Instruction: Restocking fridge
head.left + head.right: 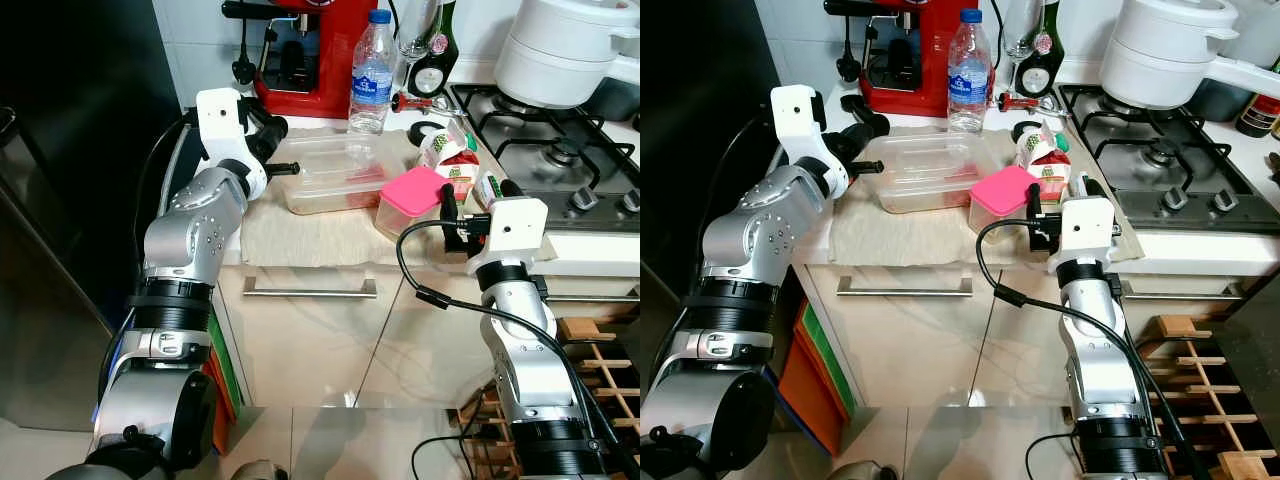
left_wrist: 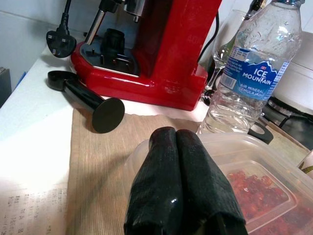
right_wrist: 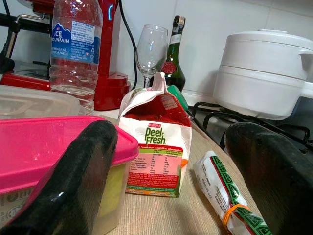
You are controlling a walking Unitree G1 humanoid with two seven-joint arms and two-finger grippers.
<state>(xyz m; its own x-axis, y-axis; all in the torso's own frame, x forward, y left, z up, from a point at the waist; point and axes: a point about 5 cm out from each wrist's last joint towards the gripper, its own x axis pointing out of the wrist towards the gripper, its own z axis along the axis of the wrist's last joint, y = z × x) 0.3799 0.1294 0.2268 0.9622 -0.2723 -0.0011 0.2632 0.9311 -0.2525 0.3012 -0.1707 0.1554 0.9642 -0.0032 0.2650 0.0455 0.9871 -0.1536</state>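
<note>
- Left hand [image 2: 183, 183] sits with its two black fingers pressed together, nothing between them, at the near rim of the clear container; my right hand [image 3: 166, 181] has its two fingers spread wide, one beside the pink-lidded tub and one past the wrapped packet, gripping nothing.
- One black fridge [image 1: 70, 150] stands on the robot's left, door closed as far as I can see.
- One table [image 1: 300, 240] carries everything, with a beige cloth [image 2: 98, 161] laid across it and two drawer handles below.
- One gas hob [image 1: 560, 150] lies to the right, with one white pot [image 1: 570, 45] on it.
- One red coffee machine [image 2: 156, 54] stands at the back, one black portafilter [image 2: 90, 100] lying in front of it on the cloth.
- One clear container [image 1: 335, 175], lidded, with red food inside, lies in the middle of the cloth.
- One water bottle [image 1: 371, 70] stands upright just behind that container.
- One dark wine bottle [image 3: 173, 56] and one wine glass [image 3: 151, 49] stand at the back wall.
- One pink-lidded tub [image 1: 412, 198] stands near the table's front edge, just beside my right hand.
- One small juice carton [image 3: 156, 147], top torn open, stands behind the tub.
- One wrapped packet [image 3: 227, 200] with a rubber band lies beside the carton.
</note>
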